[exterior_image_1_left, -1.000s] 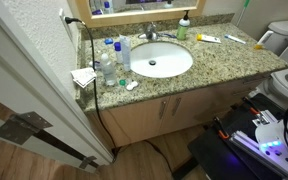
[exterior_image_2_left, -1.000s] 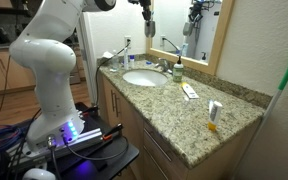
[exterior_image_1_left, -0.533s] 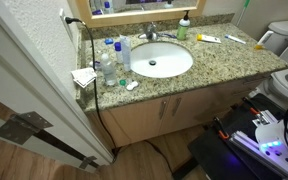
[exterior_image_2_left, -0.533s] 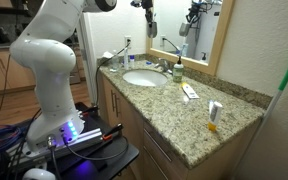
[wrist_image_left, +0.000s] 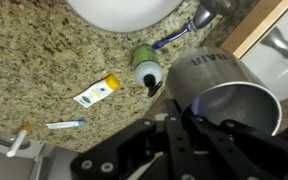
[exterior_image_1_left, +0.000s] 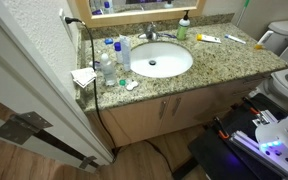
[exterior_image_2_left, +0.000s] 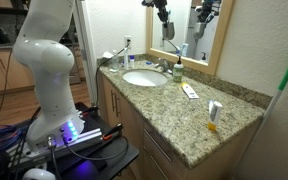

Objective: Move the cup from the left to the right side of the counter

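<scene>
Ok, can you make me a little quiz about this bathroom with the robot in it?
1. True or false: the claw holds the cup up in the air above the counter.
2. What colour is the bottle beside the faucet? A red, B green, C yellow.
3. Fill the gap: the sink is ___ in colour.
Key: 1 true; 2 B; 3 white.
</scene>
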`<state>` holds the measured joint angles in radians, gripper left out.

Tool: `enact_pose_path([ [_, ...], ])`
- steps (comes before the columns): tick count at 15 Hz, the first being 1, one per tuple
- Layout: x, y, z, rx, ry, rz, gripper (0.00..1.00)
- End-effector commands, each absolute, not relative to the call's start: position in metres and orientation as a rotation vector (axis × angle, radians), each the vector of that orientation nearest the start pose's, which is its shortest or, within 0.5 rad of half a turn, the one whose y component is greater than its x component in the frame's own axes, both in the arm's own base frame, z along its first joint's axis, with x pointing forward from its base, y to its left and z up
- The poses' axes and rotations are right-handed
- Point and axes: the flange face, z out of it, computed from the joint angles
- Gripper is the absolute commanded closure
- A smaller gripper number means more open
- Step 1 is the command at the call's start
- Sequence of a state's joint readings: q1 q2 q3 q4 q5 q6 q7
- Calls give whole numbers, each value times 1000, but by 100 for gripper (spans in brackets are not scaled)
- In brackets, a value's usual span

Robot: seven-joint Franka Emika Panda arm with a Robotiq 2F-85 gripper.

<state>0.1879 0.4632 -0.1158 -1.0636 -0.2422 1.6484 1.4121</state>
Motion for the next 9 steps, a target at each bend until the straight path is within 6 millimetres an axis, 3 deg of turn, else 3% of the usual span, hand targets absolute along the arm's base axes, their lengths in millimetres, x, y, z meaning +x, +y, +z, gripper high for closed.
enact_pose_path([
  [1,655,1,578,-2408,2225,-399,98],
  [9,577,-112,532,-1890,2601,-35,98],
])
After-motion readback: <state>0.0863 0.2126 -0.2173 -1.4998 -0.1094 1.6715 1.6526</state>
